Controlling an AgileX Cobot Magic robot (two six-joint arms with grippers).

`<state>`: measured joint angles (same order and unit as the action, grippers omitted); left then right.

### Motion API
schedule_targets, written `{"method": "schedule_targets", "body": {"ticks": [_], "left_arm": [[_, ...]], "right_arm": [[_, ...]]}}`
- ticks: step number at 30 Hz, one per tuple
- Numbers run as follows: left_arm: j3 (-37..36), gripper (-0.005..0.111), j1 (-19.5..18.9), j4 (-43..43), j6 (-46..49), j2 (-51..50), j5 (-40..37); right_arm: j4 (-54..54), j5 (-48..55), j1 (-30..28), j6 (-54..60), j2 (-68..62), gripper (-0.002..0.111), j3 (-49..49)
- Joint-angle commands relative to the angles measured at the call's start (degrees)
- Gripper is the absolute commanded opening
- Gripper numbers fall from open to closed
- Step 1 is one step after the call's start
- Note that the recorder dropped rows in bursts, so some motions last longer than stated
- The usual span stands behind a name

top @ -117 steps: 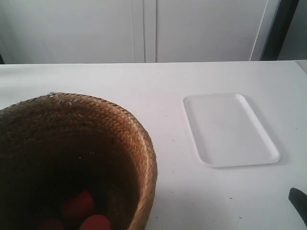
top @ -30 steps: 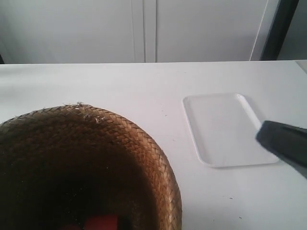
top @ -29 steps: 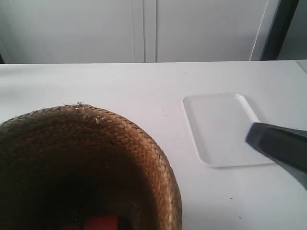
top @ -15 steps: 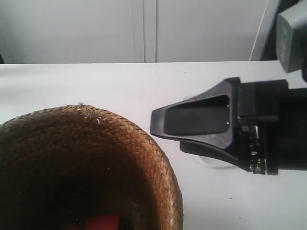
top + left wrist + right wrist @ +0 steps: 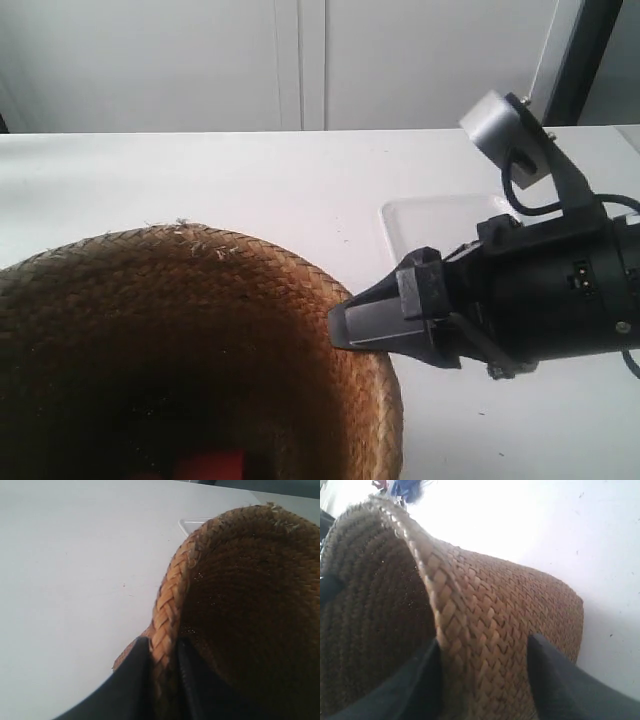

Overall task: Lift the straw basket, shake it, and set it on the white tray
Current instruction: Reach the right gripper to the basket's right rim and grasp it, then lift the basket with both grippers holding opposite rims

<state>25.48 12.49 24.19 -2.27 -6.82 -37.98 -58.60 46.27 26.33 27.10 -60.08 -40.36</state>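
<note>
The straw basket point(image 5: 150, 330) fills the exterior view's lower left, its dark interior open to the camera. My left gripper point(image 5: 162, 655) is shut on the basket's braided rim point(image 5: 172, 595), one finger inside and one outside. My right gripper point(image 5: 345, 330) reaches in from the exterior view's right to the opposite rim. In the right wrist view, the right gripper point(image 5: 482, 645) is open and straddles the basket wall point(image 5: 520, 600), with its fingers wide apart. The white tray point(image 5: 430, 215) lies flat on the table beyond the basket, mostly hidden behind the right arm; a corner of the tray point(image 5: 192, 524) shows in the left wrist view.
Red objects point(image 5: 210, 465) lie at the bottom of the basket. The white table point(image 5: 200, 170) stretches back to white cabinet doors point(image 5: 300, 60). The right arm's black body point(image 5: 560, 300) and grey wrist camera point(image 5: 500, 125) hang over the tray.
The right arm has swung in from the exterior view's right, and its open gripper now straddles the basket rim. The basket's rim has shifted slightly toward the tray.
</note>
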Motion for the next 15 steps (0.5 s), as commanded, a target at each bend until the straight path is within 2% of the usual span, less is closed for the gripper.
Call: {"method": "schedule_targets", "body": {"ticks": [1,3,5,8,12,14,15], "left_arm": [[-0.2,0.000,0.3,2.1,1.9,-0.3,0.7],[-0.8,0.000,0.3,5.8,5.0,-0.3,1.7],[-2.2,0.000,0.3,13.6,11.5,-0.9,3.7],[-5.0,0.000,0.3,29.2,27.8,-2.9,7.4],[-5.0,0.000,0.3,56.1,55.0,-6.4,12.0],[-2.6,0.000,0.3,72.7,74.1,-7.9,9.7],[-1.4,0.000,0.3,75.8,81.2,-8.5,6.7]], "right_arm": [[0.8,-4.0,1.0,1.2,-0.4,0.022,-0.4],[-1.2,-1.6,2.2,1.2,-1.8,0.010,-0.4],[-1.3,0.4,3.6,2.9,-3.9,0.000,-0.4],[-1.4,-0.8,5.9,7.5,-7.4,0.000,-0.4],[-8.0,-14.9,7.5,16.5,-7.2,0.000,-0.4],[-14.1,-21.6,8.1,20.2,-5.4,0.000,-0.5],[-16.9,-23.3,8.7,24.5,-4.0,0.000,-1.0]]}}
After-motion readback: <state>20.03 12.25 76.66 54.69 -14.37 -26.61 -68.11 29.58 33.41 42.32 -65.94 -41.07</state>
